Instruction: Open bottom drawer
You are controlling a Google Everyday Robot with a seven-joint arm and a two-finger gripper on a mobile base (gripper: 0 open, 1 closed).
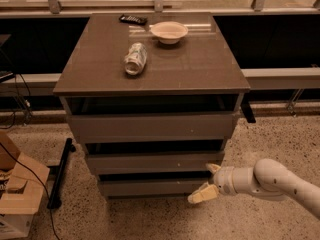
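At the lower right corner of the cabinet [192,69], the gripper [207,181] sits with its fingers spread apart, gripping nothing, right by the right end of the bottom drawer [150,187] — the lowest tier, nearest the floor. Up top, a tipped can [135,59] and a bowl [169,32] rest.

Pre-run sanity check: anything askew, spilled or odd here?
Only the can: it lies on its side on the cabinet top, near the upright bowl; no spill shows. The gripper is by the right end of the bottom drawer, jaws apart.
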